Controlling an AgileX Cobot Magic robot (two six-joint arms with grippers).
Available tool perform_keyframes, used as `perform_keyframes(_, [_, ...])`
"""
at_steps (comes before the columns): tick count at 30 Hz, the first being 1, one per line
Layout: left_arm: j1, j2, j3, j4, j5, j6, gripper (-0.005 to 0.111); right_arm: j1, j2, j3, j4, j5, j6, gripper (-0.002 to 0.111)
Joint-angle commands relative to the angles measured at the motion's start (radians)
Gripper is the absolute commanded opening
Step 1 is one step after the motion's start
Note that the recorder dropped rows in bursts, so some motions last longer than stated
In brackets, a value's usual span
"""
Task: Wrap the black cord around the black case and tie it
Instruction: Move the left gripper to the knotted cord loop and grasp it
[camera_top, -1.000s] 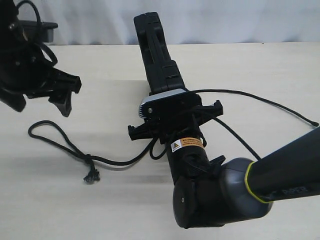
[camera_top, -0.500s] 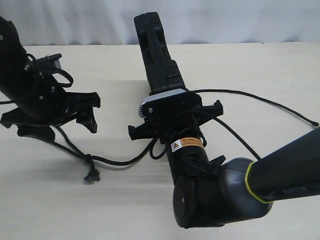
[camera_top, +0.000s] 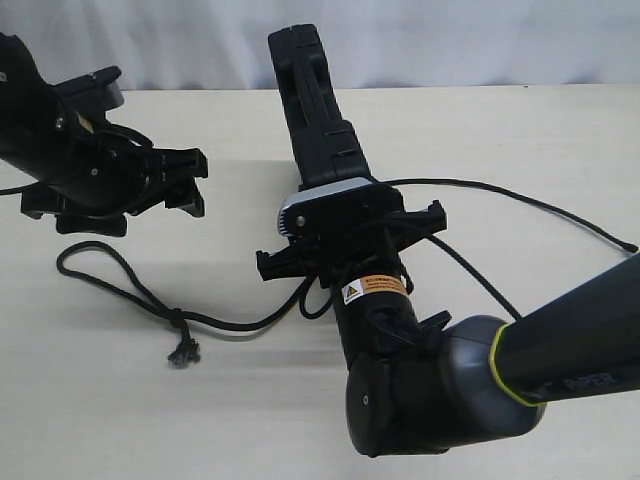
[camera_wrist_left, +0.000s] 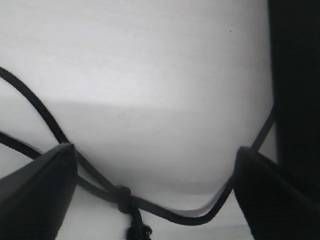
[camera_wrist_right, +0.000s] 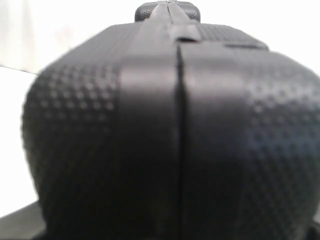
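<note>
Beside the black case held by right claw, open left claw shd pinch black cord near knot.

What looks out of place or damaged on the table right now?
The black case stands on edge in the right gripper, not flat. The black cord sprawls loose over the table, with a frayed tuft past its knot.

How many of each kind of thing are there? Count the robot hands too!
black cord: 1
black case: 1
robot hands: 2 (left hand, right hand)
Total: 4
</note>
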Motion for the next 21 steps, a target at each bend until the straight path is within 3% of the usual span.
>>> perform_keyframes(1, [0.000, -0.004, 0.004, 0.004, -0.022, -0.010, 0.078, -0.005, -0.003, -0.002, 0.012, -0.021, -0.015, 0.004])
perform_keyframes(5, [0.000, -0.002, 0.004, 0.004, 0.057, -0.032, 0.078, -0.005, -0.003, -0.002, 0.012, -0.021, -0.015, 0.004])
perform_keyframes(8, [0.000, 0.024, 0.004, -0.056, 0.215, -0.072, 0.078, -0.005, -0.003, -0.002, 0.012, -0.021, -0.019, 0.004])
perform_keyframes(19, [0.000, 0.222, 0.004, -0.057, 0.175, -0.086, 0.078, -0.005, -0.003, -0.002, -0.002, -0.021, -0.015, 0.004])
perform_keyframes(21, [0.000, 0.249, 0.004, -0.057, 0.135, -0.086, 0.072, -0.005, -0.003, -0.002, -0.003, -0.021, -0.016, 0.004])
